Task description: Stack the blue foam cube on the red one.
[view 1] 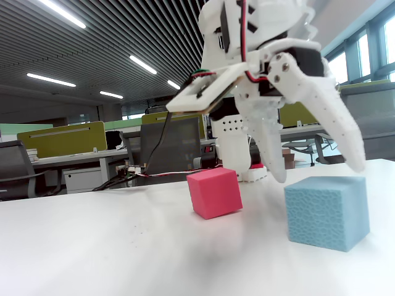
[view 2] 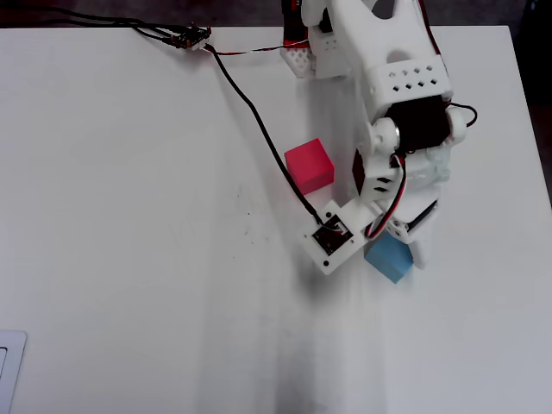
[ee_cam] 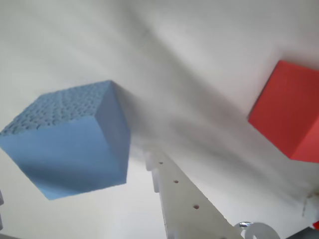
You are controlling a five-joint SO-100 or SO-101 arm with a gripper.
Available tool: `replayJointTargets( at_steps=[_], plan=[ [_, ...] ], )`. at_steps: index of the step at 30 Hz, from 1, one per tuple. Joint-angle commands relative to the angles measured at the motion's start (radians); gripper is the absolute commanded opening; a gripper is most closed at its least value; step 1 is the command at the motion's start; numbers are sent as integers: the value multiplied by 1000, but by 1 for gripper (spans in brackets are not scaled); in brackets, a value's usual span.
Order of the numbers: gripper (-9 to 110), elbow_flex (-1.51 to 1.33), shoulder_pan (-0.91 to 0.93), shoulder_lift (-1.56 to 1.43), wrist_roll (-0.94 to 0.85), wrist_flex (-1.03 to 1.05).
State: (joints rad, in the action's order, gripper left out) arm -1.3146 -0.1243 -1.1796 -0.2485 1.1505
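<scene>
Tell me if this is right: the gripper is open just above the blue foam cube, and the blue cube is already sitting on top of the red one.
Not quite. The blue foam cube still rests on the table, apart from the red one, as the fixed view shows. The gripper is indeed open just above the blue cube.

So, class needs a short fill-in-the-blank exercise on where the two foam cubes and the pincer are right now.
1. The light blue foam cube rests on the white ____.
2. The pinkish-red foam cube has ____ on top of it.
3. The white pincer hovers over the ____ cube, its fingers apart.

Missing words: table; nothing; blue
</scene>
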Motion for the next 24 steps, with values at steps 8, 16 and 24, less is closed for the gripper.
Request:
replayJointTargets(
  at_steps=[8, 16, 24],
  plan=[
    [33, 92, -17, 61, -2, -23],
    [27, 114, -25, 92, 9, -52],
    [25, 115, -35, 69, 29, -46]
  ],
)
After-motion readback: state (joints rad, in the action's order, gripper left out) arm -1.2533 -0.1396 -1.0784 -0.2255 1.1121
